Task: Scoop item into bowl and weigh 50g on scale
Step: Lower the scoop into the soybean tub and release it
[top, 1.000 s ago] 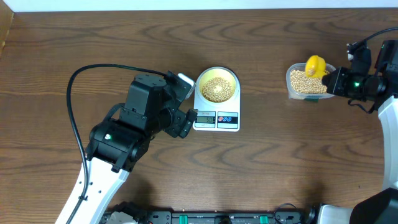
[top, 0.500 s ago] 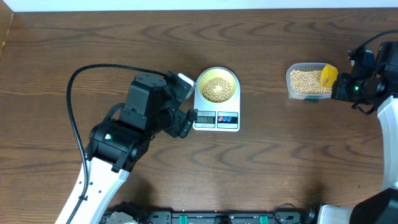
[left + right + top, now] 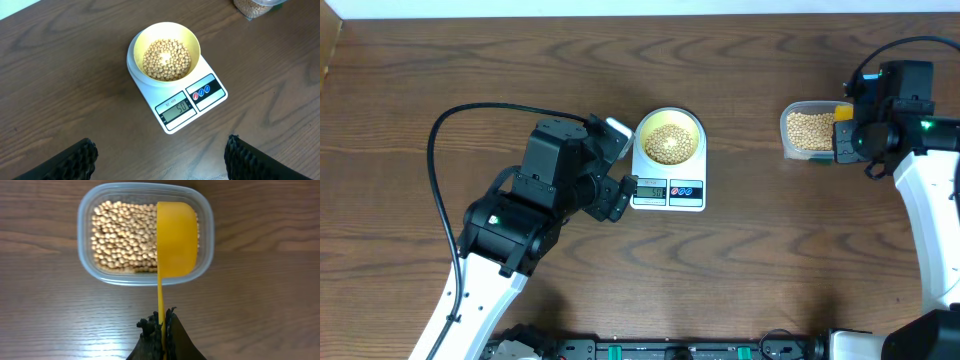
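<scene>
firmly, the right fingers point(image 3: 175, 336) clamp the yellow scoop point(image 3: 176, 240) by its handle, cup over the tub point(image 3: 85, 225). left fingers point(image 3: 75, 162) gape wide near the scale point(image 3: 150, 93), which carries the bowl point(image 3: 194, 41) of beans point(image 3: 166, 60).

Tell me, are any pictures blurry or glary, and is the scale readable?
Left wrist: sharp, scale reads 50, pale glare spot on the beans. Overhead: even light, digits too small to read. Right wrist: crisp scoop, right gripper dark, very close.
</scene>
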Available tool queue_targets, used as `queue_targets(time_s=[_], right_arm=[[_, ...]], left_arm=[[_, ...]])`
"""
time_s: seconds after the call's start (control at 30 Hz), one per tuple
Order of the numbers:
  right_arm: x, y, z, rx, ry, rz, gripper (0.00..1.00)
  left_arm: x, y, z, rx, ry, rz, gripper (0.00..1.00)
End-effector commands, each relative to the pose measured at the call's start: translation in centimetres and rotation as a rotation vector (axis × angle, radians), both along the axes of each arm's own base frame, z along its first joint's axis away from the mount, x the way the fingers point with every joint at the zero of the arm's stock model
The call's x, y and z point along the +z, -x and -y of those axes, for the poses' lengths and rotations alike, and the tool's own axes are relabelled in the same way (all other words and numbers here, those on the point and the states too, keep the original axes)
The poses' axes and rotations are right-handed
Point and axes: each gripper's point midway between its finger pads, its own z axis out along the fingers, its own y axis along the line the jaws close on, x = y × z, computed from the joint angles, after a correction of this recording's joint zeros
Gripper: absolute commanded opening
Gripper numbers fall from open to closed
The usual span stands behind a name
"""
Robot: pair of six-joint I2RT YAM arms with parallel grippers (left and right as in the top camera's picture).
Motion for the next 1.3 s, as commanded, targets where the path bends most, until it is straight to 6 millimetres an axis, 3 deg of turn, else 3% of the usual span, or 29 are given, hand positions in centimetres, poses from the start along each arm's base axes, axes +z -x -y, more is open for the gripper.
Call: queue_targets(time_s=[0.0, 0.27, 0.53, 0.67, 1.03, 1.27], right_arm=[[1.8, -0.1, 1.1, -0.017, 0.075, 0.039, 0.01], [1.7, -0.1, 1.0, -0.032, 0.066, 0.04, 0.01], [1.2, -0.3, -1.0, -0.213, -0.164, 0.061, 0.01], [0.1, -0.5, -1.8, -0.248, -0.235, 0.03, 0.01], [-3.3, -1.1, -1.8, -0.317, -0.26, -0.053, 0.01], [-3.5, -0.9, -1.8, -0.319, -0.258, -0.066, 0.22]], left_arm=[[-0.1, 0.0, 0.0, -0.009, -0.002, -0.004, 0.84], [-0.1, 0.0, 0.0, -0.009, -0.002, -0.004, 0.84], [-0.1, 0.0, 0.0, -0.009, -0.002, -0.004, 0.84], [-0.1, 0.0, 0.0, -0.009, -0.002, -0.004, 0.84], [-0.1, 0.0, 0.0, -0.009, -0.002, -0.004, 0.84], [-0.1, 0.0, 0.0, -0.009, -0.002, -0.004, 0.83]])
